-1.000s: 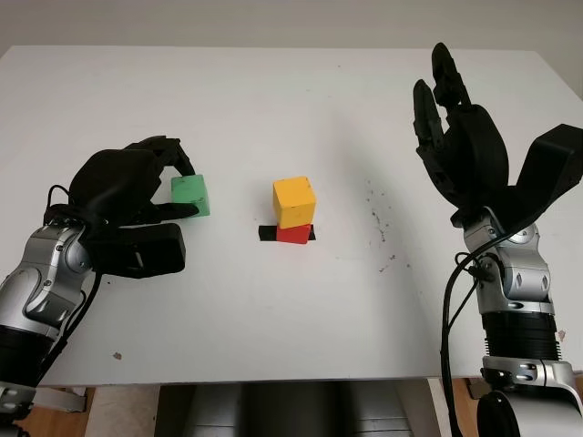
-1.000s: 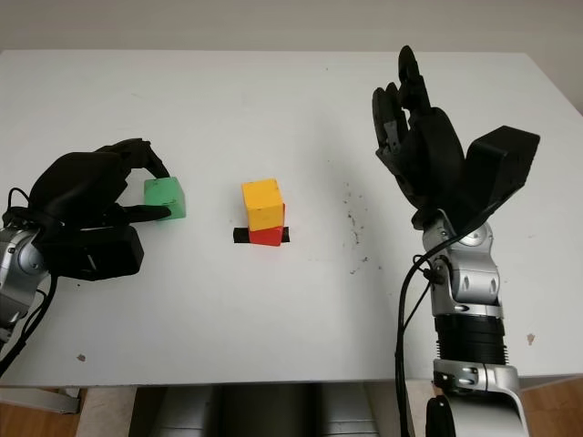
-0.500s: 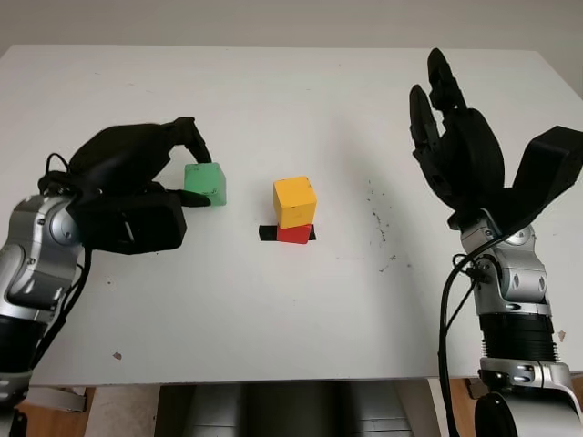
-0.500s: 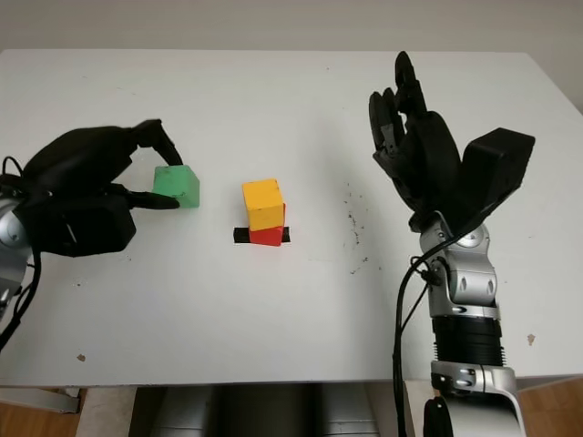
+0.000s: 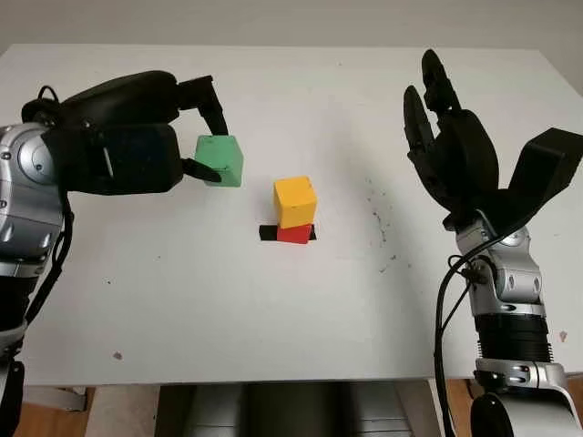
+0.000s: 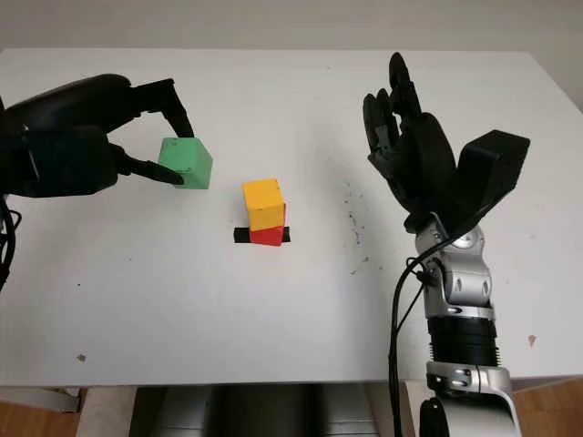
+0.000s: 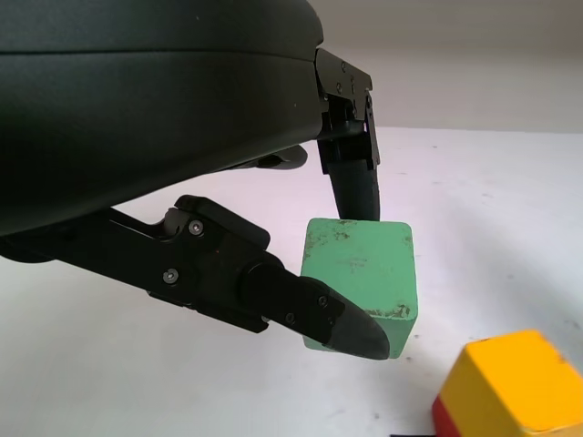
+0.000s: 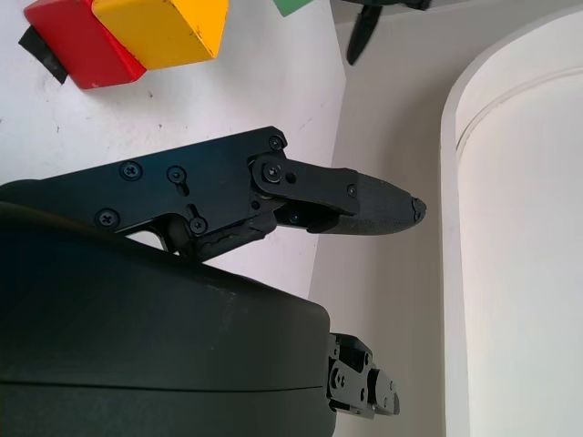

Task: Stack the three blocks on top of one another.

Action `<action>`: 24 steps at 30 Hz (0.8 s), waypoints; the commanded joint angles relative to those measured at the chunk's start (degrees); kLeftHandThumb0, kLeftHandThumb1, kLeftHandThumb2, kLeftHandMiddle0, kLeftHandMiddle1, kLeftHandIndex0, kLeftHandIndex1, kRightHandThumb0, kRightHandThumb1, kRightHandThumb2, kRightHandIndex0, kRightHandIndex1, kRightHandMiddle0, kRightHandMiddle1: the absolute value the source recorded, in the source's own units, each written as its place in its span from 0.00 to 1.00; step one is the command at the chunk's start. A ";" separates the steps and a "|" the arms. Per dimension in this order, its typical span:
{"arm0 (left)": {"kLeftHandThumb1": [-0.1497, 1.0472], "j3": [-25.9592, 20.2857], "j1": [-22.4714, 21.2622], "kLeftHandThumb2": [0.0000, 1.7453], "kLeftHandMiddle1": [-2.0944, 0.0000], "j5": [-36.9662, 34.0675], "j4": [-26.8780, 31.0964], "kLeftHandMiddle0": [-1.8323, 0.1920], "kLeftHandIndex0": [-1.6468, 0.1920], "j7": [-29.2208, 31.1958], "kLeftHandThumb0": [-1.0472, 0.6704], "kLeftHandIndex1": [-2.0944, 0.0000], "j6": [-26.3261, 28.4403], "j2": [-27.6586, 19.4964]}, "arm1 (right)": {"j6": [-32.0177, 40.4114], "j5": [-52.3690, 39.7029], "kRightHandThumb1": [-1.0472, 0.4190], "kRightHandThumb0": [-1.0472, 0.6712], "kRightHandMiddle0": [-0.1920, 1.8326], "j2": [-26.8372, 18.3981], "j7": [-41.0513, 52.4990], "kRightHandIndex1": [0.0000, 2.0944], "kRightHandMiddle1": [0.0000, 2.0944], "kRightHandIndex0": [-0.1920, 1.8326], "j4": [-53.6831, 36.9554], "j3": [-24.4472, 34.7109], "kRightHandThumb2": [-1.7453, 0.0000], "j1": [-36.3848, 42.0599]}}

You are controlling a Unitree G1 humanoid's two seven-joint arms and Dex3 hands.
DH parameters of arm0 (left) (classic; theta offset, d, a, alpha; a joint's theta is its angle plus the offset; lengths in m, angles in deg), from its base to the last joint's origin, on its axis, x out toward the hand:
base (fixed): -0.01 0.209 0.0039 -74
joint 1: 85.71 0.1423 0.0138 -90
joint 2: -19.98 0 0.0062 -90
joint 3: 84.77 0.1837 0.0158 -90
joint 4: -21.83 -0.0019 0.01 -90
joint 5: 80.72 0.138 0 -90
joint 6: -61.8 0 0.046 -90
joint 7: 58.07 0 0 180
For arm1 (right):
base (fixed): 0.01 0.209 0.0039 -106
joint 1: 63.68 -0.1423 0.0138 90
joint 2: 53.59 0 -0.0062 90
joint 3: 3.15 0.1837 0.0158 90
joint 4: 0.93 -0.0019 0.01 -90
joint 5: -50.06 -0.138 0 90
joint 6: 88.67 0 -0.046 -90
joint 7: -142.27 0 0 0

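Pinching the green block (image 5: 219, 159) above the table, the left hand (image 5: 127, 146) hangs beside the yellow-on-red stack (image 5: 294, 210).

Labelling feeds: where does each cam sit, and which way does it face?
Left eye, right eye: on the head, facing down at the white table; both arms show.
Left wrist: by the left robot hand, seeing its fingers hold the green block.
Right wrist: by the open right robot hand, raised.
Shared: yellow block on red block.
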 commanded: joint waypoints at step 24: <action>0.95 6.90 -13.99 0.03 0.96 -5.65 -4.87 0.72 0.73 3.83 0.32 0.14 13.10 11.46 | 1.13 0.45 0.00 0.28 0.00 0.98 -0.49 0.00 0.00 0.00 0.46 -0.69 0.74 0.30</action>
